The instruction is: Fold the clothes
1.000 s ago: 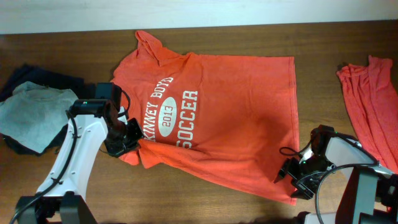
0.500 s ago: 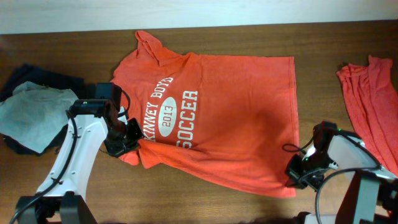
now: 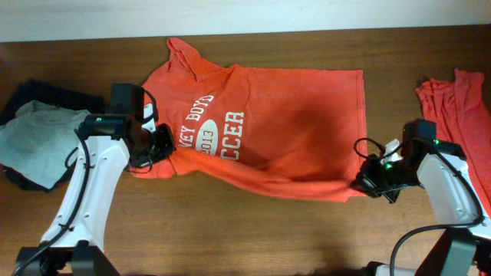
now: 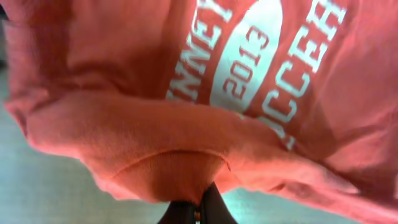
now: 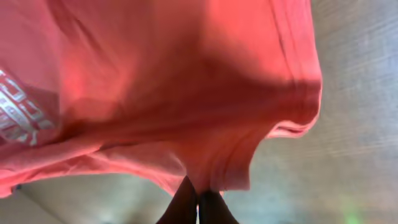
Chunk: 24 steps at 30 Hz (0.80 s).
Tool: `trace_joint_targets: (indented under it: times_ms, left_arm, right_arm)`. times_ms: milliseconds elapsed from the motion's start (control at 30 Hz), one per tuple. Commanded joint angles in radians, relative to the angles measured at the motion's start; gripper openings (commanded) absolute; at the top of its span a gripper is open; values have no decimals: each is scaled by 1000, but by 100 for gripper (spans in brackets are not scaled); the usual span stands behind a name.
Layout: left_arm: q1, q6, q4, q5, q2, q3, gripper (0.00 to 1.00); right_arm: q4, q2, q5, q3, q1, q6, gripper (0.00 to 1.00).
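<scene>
Overhead: T-shirt (image 3: 284, 123) edge inside left claw (image 3: 163, 146), right claw (image 3: 362, 182)

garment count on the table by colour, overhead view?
Orange-red: 2 (printed T-shirt, plain garment at the right edge)
Pale grey: 1 (grey garment, left)
Dark navy: 1 (navy heap under the grey; may be several pieces)
Total: 4

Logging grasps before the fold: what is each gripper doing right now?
Left gripper: closed, holding the orange-red T-shirt by its edge.
Right gripper: closed, holding the same shirt's near corner.
</scene>
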Motion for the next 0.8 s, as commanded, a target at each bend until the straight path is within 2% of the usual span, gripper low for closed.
trace_joint_targets:
  times_ms: [0, 267, 533, 567, 600, 633, 667, 700, 733, 767]
  left_arm:
    - [-3, 69, 53, -71, -10, 16, 1]
    - [-3, 91, 127, -93, -8, 16, 1]
    - [-3, 106, 143, -93, 37, 16, 9]
    - [-3, 108, 149, -93, 49, 16, 12]
    - [-3, 114, 154, -93, 56, 16, 21]
    - [-3, 123, 161, -96, 63, 16, 35]
    - [-3, 129, 165, -97, 64, 16, 43]
    - [-3, 129, 168, -113, 66, 16, 58]
    - [-3, 129, 168, -134, 66, 16, 67]
    - [-3, 129, 166, -150, 66, 16, 69]
  right_arm:
    - [112, -11, -25, 16, 4, 78, 4]
    - [282, -11, -21, 16, 5, 187, 4]
    - [378, -11, 13, 16, 5, 237, 4]
    - [399, -11, 13, 16, 5, 237, 7]
    - [414, -11, 14, 16, 5, 237, 15]
    - [430, -11, 14, 16, 5, 237, 20]
    - [446, -11, 17, 16, 5, 236, 25]
    - [455, -11, 31, 16, 5, 236, 42]
    - [456, -11, 42, 16, 4, 236, 52]
    - [455, -11, 50, 16, 4, 236, 63]
